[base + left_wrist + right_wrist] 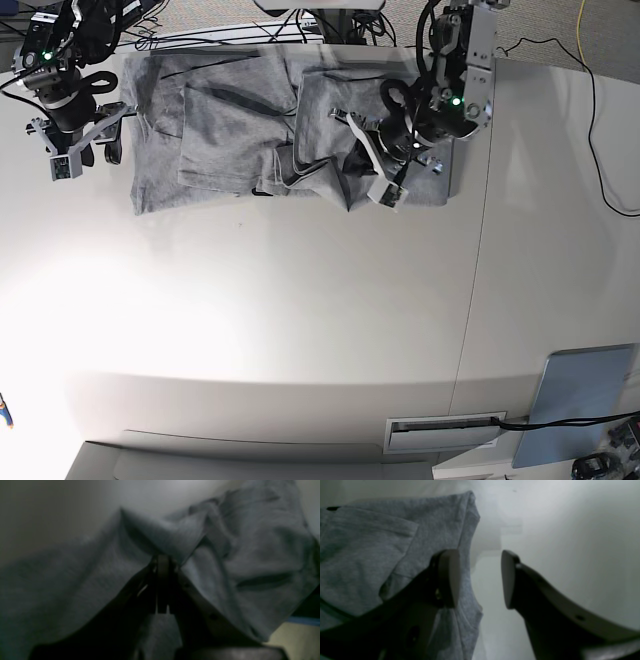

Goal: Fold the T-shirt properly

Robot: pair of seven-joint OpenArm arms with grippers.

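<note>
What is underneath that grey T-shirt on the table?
Around the T-shirt only the bare white table shows, so it seems to lie straight on it. Anything beneath is covered by cloth. The left gripper is shut on a bunched fold.

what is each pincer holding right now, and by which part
The left pincer is shut on a raised fold of the T-shirt on its right half in the base view. The right pincer is open beside the shirt's edge, holding nothing.

In both wrist views we find the T-shirt [250, 550] cut off by the frame edges, and blurred in the left one, its lettering hidden, and in the base view the left gripper [372, 170] partly buried in bunched cloth, fingertips indistinct.
</note>
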